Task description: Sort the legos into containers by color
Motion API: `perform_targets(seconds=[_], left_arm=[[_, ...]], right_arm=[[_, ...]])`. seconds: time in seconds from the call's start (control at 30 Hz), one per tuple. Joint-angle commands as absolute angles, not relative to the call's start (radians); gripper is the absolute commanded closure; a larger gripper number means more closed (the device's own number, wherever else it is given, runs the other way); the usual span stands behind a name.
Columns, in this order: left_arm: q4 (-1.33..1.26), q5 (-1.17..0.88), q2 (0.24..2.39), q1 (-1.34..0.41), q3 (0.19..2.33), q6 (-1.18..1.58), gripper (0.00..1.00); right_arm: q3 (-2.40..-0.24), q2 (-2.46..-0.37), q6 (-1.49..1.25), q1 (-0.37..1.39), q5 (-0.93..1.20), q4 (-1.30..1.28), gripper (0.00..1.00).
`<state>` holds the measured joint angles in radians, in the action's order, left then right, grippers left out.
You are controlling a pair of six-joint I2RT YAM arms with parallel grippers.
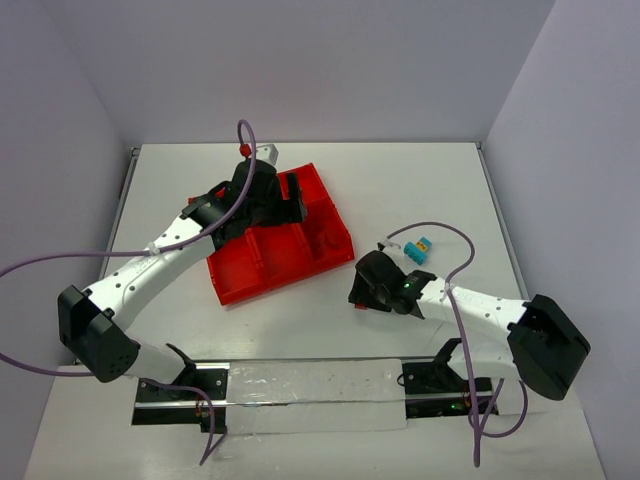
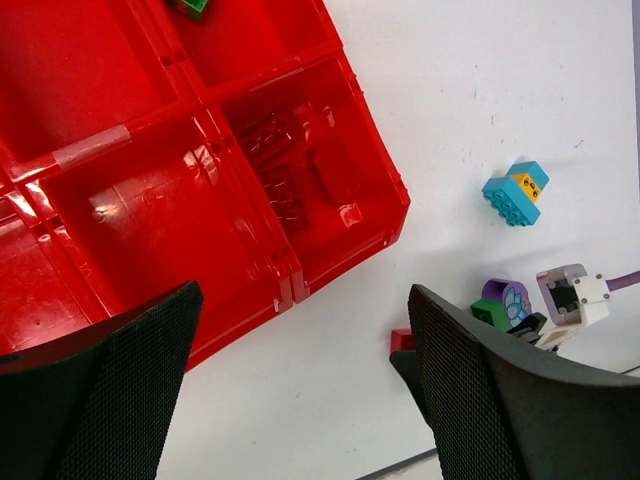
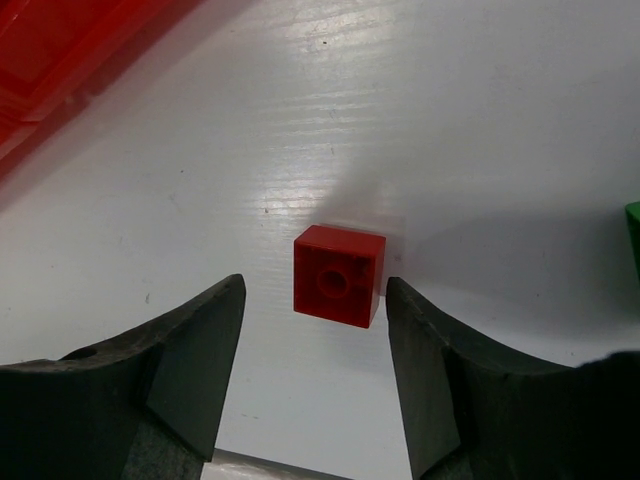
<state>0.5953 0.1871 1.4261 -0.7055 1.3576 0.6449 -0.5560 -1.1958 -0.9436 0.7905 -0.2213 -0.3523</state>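
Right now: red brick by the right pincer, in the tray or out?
Out. The red brick lies on the table between the open right pincer's fingers, apart from the red tray.

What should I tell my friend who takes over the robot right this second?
Left gripper: open, empty, above the red tray.
Right gripper: open, low over the table, one finger on each side of a red brick, not gripping it yet.
Done: a green brick lies in one compartment; what look like red bricks lie in the corner compartment.
Left: the red brick, a light blue and yellow piece, a purple piece and a green piece, all on the table beside the tray.
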Motion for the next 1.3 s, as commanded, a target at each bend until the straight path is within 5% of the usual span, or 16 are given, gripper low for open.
perform_targets(seconds=[0.0,0.27,0.4,0.67,0.93,1.07,1.27], left_arm=[[0.587,0.193,1.415,-0.710,1.354,0.653,0.08],[0.581,0.186,1.416,-0.710,1.345,0.650,0.08],[0.589,0.180,1.411,-0.709,1.347,0.643,0.09],[0.608,0.194,1.409,-0.708,1.375,0.613,0.09],[0.590,0.115,1.296,-0.649,1.306,0.609,0.10],[0.564,0.044,1.221,-0.601,1.270,0.603,0.09],[0.593,0.056,1.183,-0.564,1.287,0.602,0.09]], right_arm=[[-0.562,-1.224,-0.965,0.810,-0.270,-0.318,0.37],[-0.569,-1.239,-0.947,0.825,-0.297,-0.305,0.55],[-0.588,-1.215,-0.918,0.825,-0.316,-0.316,0.76],[-0.805,-1.184,-0.667,0.824,-0.329,-0.383,0.77],[-1.086,-1.426,-0.541,0.776,-0.325,-0.368,0.77],[-1.177,-1.533,-0.518,0.745,-0.297,-0.315,0.73],[-1.296,-1.661,-0.507,0.720,-0.281,-0.318,0.29]])
